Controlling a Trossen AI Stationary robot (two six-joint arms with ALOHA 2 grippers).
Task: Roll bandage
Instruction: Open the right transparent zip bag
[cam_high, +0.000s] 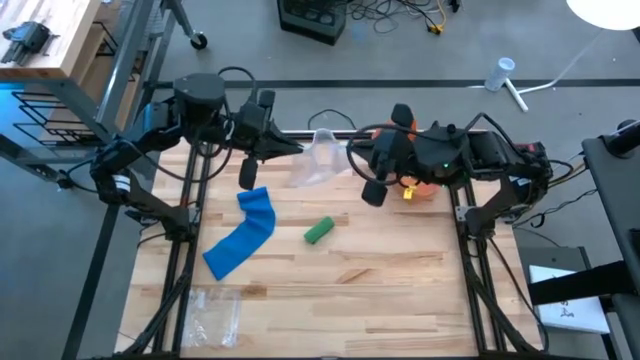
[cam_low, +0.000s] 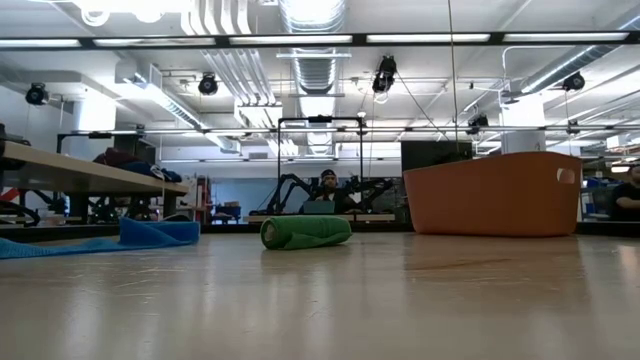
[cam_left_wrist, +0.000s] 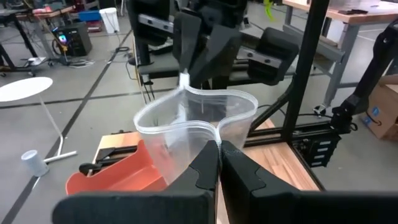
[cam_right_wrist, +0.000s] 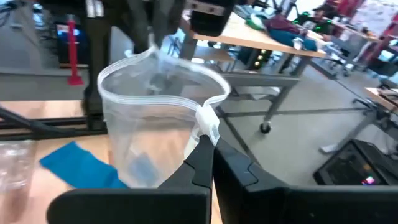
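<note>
A tightly rolled green bandage (cam_high: 318, 232) lies mid-table, just beside a loose, flattened blue bandage strip (cam_high: 243, 233). Above the far edge of the wooden table (cam_high: 380, 290), the left gripper (cam_left_wrist: 218, 151) and right gripper (cam_right_wrist: 208, 142) each have their fingers clenched on the rim of a clear plastic zip bag (cam_high: 318, 160), holding it open between them. An orange plastic bin (cam_low: 491, 194) sits under the right arm, and more clear bags (cam_high: 215, 312) lie at the near left corner.

No text, label, brand, number or sign can be read in any of the four views. A cardboard box (cam_left_wrist: 380, 106) far beyond the left gripper (cam_left_wrist: 219, 163), at the edge of the left wrist view, carries a small blue mark that may be a printed logo, but it is too blurred to make out. White sheets (cam_high: 572, 300) lie off the table past the right arm in the high view, and any print on them is too small to read.
</note>
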